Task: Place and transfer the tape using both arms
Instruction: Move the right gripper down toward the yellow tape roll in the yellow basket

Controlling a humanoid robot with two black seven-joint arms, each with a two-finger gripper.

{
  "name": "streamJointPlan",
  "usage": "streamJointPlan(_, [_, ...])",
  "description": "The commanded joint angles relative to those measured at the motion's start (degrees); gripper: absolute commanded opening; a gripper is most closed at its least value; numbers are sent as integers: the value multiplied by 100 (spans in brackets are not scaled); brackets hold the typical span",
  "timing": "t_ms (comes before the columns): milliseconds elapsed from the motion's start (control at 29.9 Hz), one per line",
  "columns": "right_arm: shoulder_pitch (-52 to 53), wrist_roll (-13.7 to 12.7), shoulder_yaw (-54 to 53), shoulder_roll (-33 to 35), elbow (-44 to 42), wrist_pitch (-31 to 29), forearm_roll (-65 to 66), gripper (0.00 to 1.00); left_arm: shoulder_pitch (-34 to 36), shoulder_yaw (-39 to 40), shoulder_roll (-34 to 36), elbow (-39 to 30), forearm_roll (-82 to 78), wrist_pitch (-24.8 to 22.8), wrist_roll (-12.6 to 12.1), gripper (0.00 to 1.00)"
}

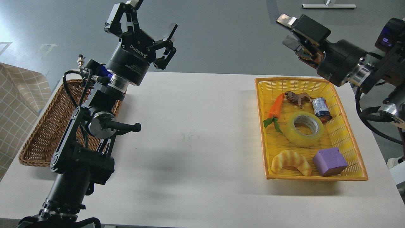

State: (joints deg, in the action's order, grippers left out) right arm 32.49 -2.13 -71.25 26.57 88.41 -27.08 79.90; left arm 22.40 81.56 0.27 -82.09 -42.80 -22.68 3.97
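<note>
White table [196, 142], both end effectors spread, empty

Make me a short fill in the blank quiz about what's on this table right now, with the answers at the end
1. The tape lies inside the ______ basket.
2. The purple block sits to the right of the ______ toy.
3. The left gripper hangs over the table with its fingers ______.
4. The brown wicker basket sits on the ______ side of the table.

Answers: yellow; croissant; open; left
</note>
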Motion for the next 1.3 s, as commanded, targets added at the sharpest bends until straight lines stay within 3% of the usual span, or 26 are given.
streamJointPlan(0, [-32,-77,24,270,45,-7,815,100,1,0,0,0,0,1,-1,98])
streamJointPlan(301, [-358,-130,199,1263,-7,-16,1721,100,1,-8,17,0,-35,9,-1,98])
streamJointPlan(568, [-823,-42,-477,1456,-95,-86,231,100,10,-8,26,0,-53,9,-1,98])
streamJointPlan(802, [-885,-42,-390,1825,-52,-92,245,100,10,-8,35,-18,-62,9,-10,98])
streamJointPlan(902, [-894,-129,-293,1835,-60,-92,551,100,10,-8,35,-18,-62,9,-10,98])
streamJointPlan(1070, [-771,-314,278,1476,-350,-51,2511,100,-8,-17,44,-18,-70,9,-10,98])
streamJointPlan(1170, [-753,-586,322,992,-394,-43,2907,100,-25,-26,52,-18,-70,9,-10,98])
streamJointPlan(1270, [-823,-1086,340,693,-517,-34,2996,100,-43,-26,61,-18,-70,9,-10,98])
